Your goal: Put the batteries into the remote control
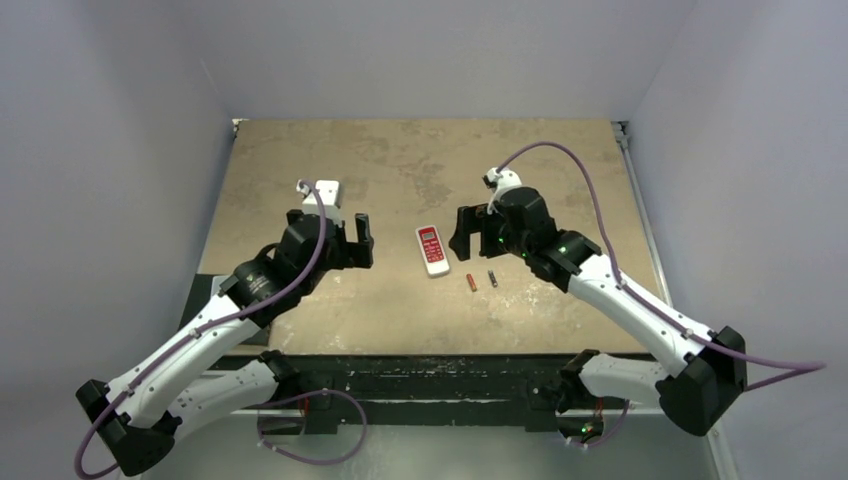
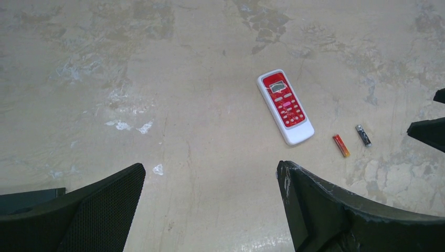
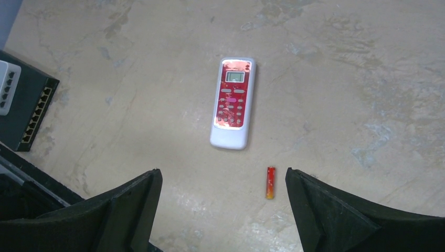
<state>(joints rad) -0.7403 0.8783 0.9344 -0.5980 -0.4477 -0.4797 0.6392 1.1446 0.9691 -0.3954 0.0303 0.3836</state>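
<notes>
1. The left arm reaches from its base at the near left corner, its white forearm slanting up towards the middle of the counter (image 1: 300, 160).
2. The left claw (image 2: 210, 170) hangs above the surface with its tips facing the remote control (image 1: 433, 250). It is released: the two black fingers are spread wide with nothing between them.
3. The right arm is folded at an elbow low on the far right. Its forearm slants up and inward towards the centre.
4. The right claw (image 3: 223, 176) faces the left one across the remote. It is also released, fingers wide apart and holding nothing, clear of the counter.
5. The remote lies flat on the counter between the two claws, red button panel up, with its display end towards the far edge. Nothing touches it.
6. The reddish-orange battery (image 1: 471, 282) lies on the counter just beside the remote's near right corner, apart from it.
7. The dark battery (image 1: 493, 279) lies near the orange one, on the side away from the remote. The two are roughly parallel and not touching.
8. In the right wrist view the orange battery sits just ahead of the right-hand finger, below the remote's near end.
</notes>
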